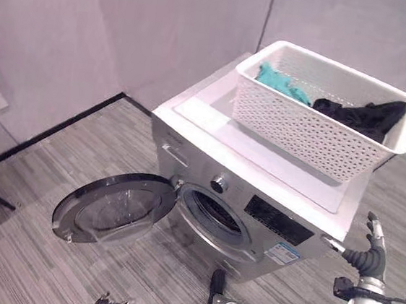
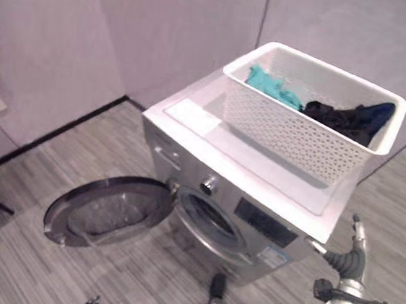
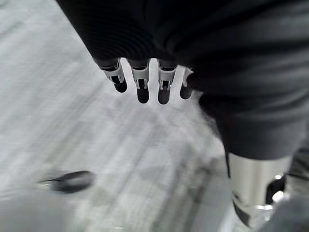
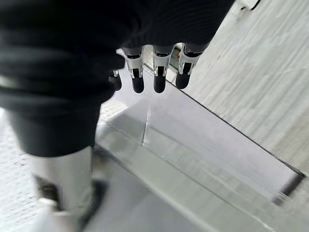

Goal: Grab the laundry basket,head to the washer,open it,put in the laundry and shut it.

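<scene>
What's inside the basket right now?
In the basket, atop the washer: a teal garment and a dark garment lying against its right end. Anything beneath them is hidden.

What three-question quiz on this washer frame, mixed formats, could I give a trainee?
1. True or false: the round glass washer door is shut.
2. Where does the white perforated plastic laundry basket stand? A) on the floor B) on top of the silver front-loading washer C) in the right hand
3. Fill in: beside the black garment in the basket lies a ____ cloth.

Key: 1 false; 2 B; 3 teal.
</scene>
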